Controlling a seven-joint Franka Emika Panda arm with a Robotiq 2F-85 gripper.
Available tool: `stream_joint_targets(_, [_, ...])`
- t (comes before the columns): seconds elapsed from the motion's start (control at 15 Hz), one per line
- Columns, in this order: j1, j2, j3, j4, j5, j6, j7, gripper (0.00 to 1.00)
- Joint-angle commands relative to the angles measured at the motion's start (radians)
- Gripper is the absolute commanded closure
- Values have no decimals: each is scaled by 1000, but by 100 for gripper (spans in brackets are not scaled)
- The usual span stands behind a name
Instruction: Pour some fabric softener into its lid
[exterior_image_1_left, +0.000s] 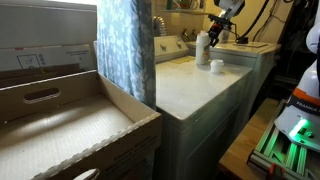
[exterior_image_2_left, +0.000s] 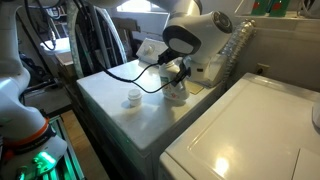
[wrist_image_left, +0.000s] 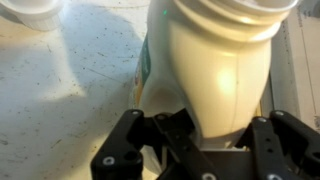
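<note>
Tool (wrist_image_left: 205, 140) shut beside fabric softener (wrist_image_left: 215, 60).
Bottle upright on white machine top (exterior_image_2_left: 105, 85) w/ lid (exterior_image_2_left: 133, 98) near, not touching.

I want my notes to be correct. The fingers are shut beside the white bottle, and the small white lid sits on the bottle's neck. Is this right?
Not quite. The lid stands on the white machine top, beside the bottle and apart from it, as both exterior views show. The fingers are shut beside the bottle, as you wrote.
</note>
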Motion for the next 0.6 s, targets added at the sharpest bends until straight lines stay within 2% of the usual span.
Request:
stream_joint_targets(0.0, [-28,-5,-4,50,25,-80,-29,100])
stream_joint_targets(0.53, [-60,26,1,109,85,-198,-49,100])
